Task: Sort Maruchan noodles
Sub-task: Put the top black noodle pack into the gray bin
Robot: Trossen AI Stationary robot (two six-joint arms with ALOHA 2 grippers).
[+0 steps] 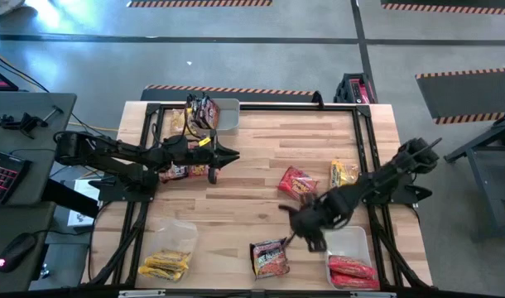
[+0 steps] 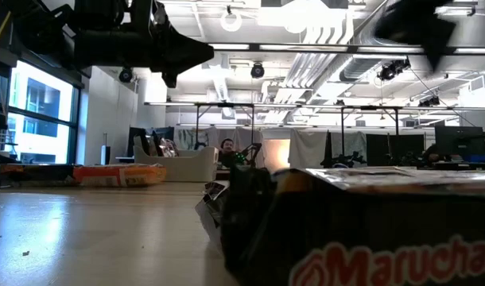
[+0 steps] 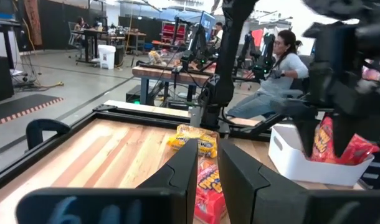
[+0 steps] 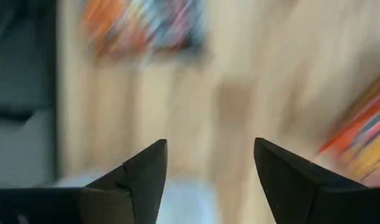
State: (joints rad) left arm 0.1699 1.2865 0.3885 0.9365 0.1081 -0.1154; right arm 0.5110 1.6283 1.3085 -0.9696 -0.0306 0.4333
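Nearest the desk's [image 1: 261, 141] front edge, the right hand [image 1: 306, 230] hovers spread and empty beside the bin of red packets [image 1: 352, 269]. Midway along that edge lie loose Maruchan noodles [image 1: 297, 183]. Farther back, the left hand [image 1: 226, 156] seems nearly pressed together, apparently empty.
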